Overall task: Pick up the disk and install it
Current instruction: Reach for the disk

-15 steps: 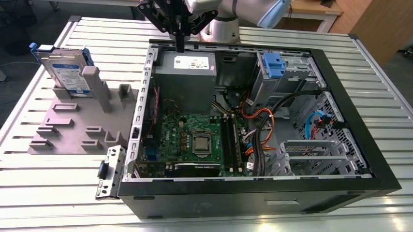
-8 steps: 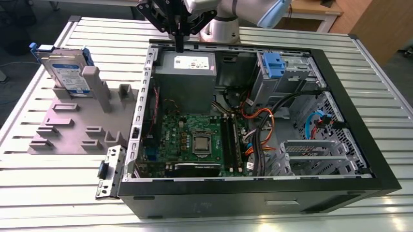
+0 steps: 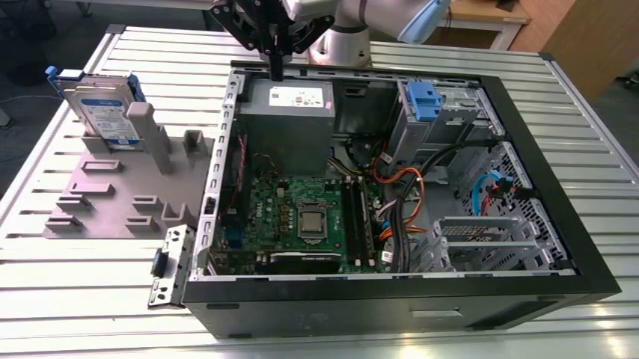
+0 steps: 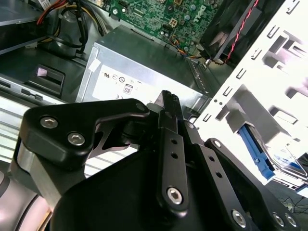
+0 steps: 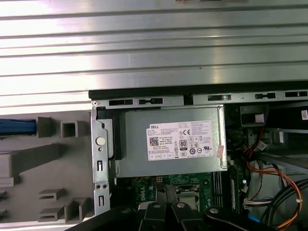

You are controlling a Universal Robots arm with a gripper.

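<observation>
The gripper (image 3: 275,73) is hovering closed and empty over the grey box (image 3: 289,123); the disk (image 3: 105,114) is standing in the rack (image 3: 110,196), well apart

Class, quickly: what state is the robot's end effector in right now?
End effector: closed, holding nothing.
The flat silver-grey hard disk in its blue plastic bracket stands apart from it, upright on the grey plastic fixture.

— What's underneath it all?
— A ribbed silver metal surface (image 3: 569,112), brightly lit.
— And behind?
— A wooden panel (image 3: 589,37) at the exterior view's right, dark floor (image 3: 20,142) at its left.
</observation>
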